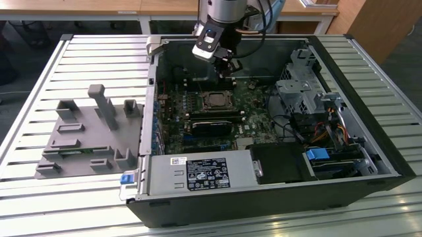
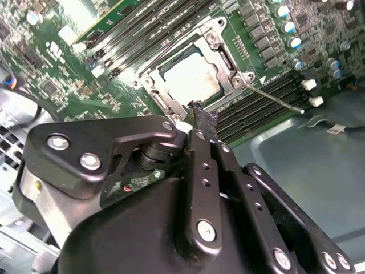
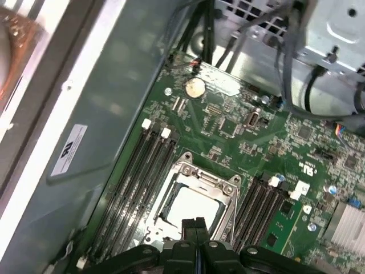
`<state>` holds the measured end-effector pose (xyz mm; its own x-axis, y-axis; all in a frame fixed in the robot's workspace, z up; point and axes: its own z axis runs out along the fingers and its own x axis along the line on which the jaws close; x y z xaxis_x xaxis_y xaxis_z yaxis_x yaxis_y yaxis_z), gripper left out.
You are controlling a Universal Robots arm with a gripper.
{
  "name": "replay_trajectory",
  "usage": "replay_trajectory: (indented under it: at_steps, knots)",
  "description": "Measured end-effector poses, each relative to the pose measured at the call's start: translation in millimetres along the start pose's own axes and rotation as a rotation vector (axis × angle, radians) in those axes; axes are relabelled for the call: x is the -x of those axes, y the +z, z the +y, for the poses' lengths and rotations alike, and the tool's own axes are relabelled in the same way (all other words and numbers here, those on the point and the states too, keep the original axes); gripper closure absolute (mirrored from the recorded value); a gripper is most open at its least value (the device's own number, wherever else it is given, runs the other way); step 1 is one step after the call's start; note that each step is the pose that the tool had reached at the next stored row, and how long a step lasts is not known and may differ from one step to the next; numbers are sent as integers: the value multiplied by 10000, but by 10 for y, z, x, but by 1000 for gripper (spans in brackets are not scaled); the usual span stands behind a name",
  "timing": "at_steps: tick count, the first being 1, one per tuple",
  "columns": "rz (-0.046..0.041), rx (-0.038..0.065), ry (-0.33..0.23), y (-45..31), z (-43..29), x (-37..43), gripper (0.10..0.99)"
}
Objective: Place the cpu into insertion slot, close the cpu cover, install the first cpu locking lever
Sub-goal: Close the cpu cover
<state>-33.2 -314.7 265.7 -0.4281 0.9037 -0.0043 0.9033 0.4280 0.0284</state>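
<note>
- A grey fixture (image 1: pixel 86 131) rests on the table (image 1: pixel 39 197).
- The cpu (image 2: pixel 191 77) lies seated in the insertion slot (image 3: pixel 165 198), with the cpu cover (image 2: pixel 214 43) lowered over it.
- A thin locking lever (image 2: pixel 274 97) apparently stands unlatched.
- The gripper (image 3: pixel 195 222), pressed together and empty, hovers over the socket's edge, likely for pushing.

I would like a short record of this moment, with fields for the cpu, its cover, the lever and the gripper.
cpu cover: down flat, framing the cpu
cpu: lies flat, seen through the cover's window
locking lever: thin rod sticking out beside the cover; looks not latched
gripper: jaws together, holding nothing, just above one edge of the cover; contact cannot be told
setting: open computer case on a slatted table
</note>
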Motion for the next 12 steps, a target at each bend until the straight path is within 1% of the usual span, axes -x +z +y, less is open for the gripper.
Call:
replay_trajectory:
  at_steps: [12]
  knots:
    - [62, 10, -2173, 1, 0, 0, 980]
